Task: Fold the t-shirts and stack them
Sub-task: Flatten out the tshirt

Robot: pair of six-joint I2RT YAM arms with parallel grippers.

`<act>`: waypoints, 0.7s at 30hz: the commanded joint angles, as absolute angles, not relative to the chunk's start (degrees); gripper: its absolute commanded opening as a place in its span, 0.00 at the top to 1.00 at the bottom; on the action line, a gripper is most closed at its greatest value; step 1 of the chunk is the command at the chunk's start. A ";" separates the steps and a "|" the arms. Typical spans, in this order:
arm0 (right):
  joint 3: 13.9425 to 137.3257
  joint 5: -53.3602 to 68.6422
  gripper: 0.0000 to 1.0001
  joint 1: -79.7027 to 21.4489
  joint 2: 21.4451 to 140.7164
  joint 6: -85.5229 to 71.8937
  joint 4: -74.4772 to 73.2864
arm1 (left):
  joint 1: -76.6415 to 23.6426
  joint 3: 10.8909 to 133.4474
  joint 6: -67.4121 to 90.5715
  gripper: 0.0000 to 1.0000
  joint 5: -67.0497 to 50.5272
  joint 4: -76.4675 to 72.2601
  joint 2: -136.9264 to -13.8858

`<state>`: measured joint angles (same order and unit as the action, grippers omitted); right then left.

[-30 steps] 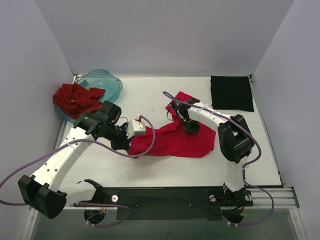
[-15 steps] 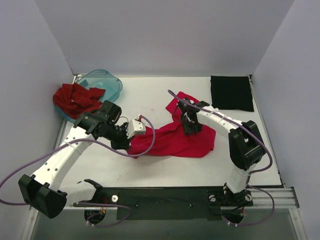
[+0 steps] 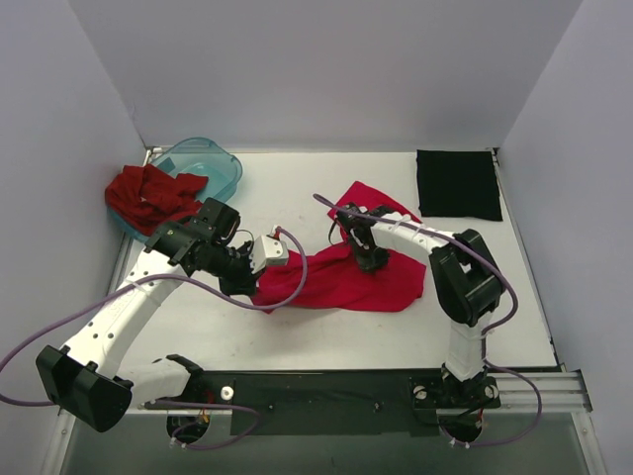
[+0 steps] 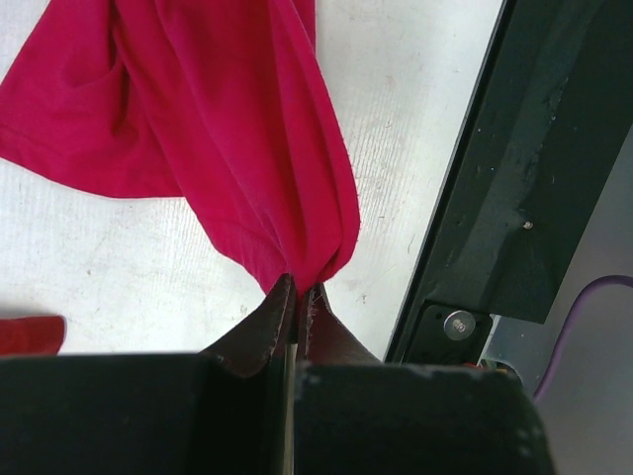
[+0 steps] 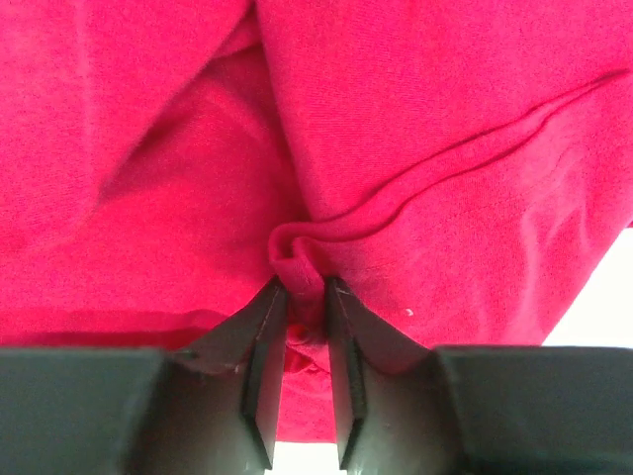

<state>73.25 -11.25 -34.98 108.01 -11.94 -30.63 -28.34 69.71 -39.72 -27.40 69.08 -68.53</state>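
Observation:
A bright crimson-pink t-shirt (image 3: 351, 277) lies spread and rumpled mid-table. My left gripper (image 3: 259, 287) is shut on its left end; the left wrist view shows the cloth (image 4: 237, 139) pinched between the jaws (image 4: 299, 293) and drawn into a bunch. My right gripper (image 3: 371, 259) is shut on a fold near the shirt's top middle; the right wrist view shows a ridge of cloth (image 5: 297, 252) clamped between the fingers. A darker brick-red t-shirt (image 3: 148, 195) lies crumpled at the far left. A black t-shirt (image 3: 458, 184) lies flat-folded at the back right.
A translucent teal tub (image 3: 206, 163) stands at the back left, partly under the brick-red shirt. A black bar (image 3: 326, 391) runs along the table's near edge, also in the left wrist view (image 4: 534, 158). Walls close in on left, back and right.
My right gripper has shifted slightly left and nearer with the cloth, after moving back half a second ago. The shirt's upper flap has spread out. The left arm has held still.

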 commanded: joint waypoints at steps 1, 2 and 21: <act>75.41 -16.78 0.98 -35.07 107.67 -12.04 -34.54 | -27.95 72.51 -40.43 1.00 -28.21 69.87 -68.38; 75.32 -17.40 1.00 -35.07 106.36 -12.82 -34.80 | -27.86 72.42 -40.26 1.00 -27.95 69.87 -68.38; 88.14 -12.92 1.00 -31.02 53.11 -31.27 -64.69 | -21.18 99.74 -29.10 1.00 -16.26 77.61 -62.58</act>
<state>84.97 -15.07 -30.06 61.54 -22.41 -53.65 -21.10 91.98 -34.33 -12.80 72.31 -66.59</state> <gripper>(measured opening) 0.009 0.034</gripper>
